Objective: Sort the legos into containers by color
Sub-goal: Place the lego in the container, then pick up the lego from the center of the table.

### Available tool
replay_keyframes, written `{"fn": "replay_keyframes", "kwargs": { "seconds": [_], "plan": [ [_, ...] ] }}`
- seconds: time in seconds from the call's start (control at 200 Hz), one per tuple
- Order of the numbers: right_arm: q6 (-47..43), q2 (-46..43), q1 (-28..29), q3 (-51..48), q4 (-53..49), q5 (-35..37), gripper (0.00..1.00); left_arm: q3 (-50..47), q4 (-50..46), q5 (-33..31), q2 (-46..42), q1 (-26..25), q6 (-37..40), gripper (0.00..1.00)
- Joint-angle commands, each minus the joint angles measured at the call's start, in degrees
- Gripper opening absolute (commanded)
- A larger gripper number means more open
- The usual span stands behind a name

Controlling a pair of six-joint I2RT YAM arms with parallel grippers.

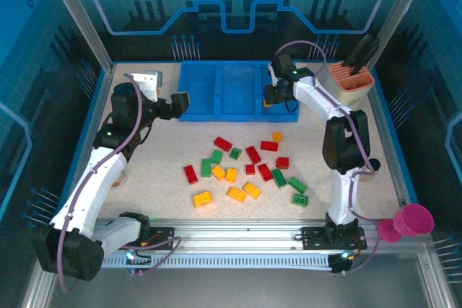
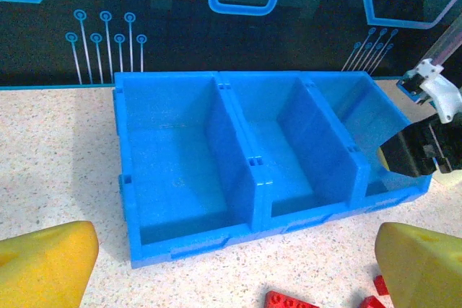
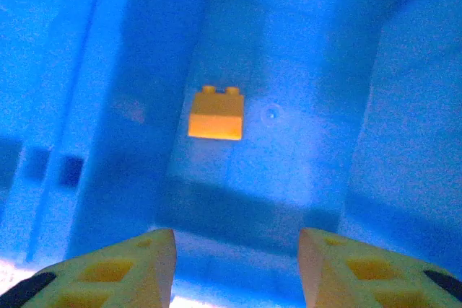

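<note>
Red, green and yellow-orange legos (image 1: pixel 245 171) lie scattered across the middle of the table. The blue tray (image 1: pixel 220 113) with three compartments stands at the back. One yellow-orange brick (image 3: pixel 216 115) rests on the floor of the right compartment (image 3: pixel 303 70), apart from the fingers. My right gripper (image 3: pixel 234 254) hangs open above it, over that compartment (image 1: pixel 276 96). My left gripper (image 1: pixel 183 102) sits just left of the tray, open and holding nothing (image 2: pixel 234 272). Its camera looks across the left compartment (image 2: pixel 173 149) and middle compartment (image 2: pixel 296 149), both bare. No brick lies near its fingertips.
A beige holder with an orange rim (image 1: pixel 351 77) stands at the back right. A pink cup (image 1: pixel 415 219) sits off the table's right front corner. The right arm (image 2: pixel 433 128) blocks the tray's right end.
</note>
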Motion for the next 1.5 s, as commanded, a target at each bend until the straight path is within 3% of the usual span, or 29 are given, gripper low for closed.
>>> {"fn": "replay_keyframes", "kwargs": {
  "seconds": [0.0,0.24,0.47,0.836,1.066,1.256,1.491],
  "plan": [
    [0.92,-5.82,0.19,-5.21,-0.98,-2.02,0.49,1.56,-1.24,1.93,-1.07,-0.12,0.98,0.99],
    [3.34,-13.32,1.98,-19.35,0.41,-4.15,0.49,2.44,-2.89,1.28,-0.28,-0.07,0.06,0.99],
    [5.84,-14.11,2.90,-26.03,3.40,-6.29,0.51,3.72,-4.75,1.92,1.04,-0.25,-0.28,1.00],
    [6.81,-8.38,3.51,-25.42,4.15,-4.32,0.62,3.99,-5.53,0.53,1.09,-1.17,0.93,0.99],
    [6.59,-5.57,3.45,-24.29,4.21,-3.85,0.63,3.63,-5.35,-0.34,1.24,-1.51,0.96,0.99],
    [6.49,-3.54,3.51,-23.43,4.49,-3.24,0.60,3.81,-5.41,-0.69,2.07,-1.79,1.12,0.99],
    [6.32,-1.54,3.47,-22.38,4.08,-3.21,0.47,3.81,-4.93,-1.11,2.91,-2.01,1.28,0.99]
  ]
}}
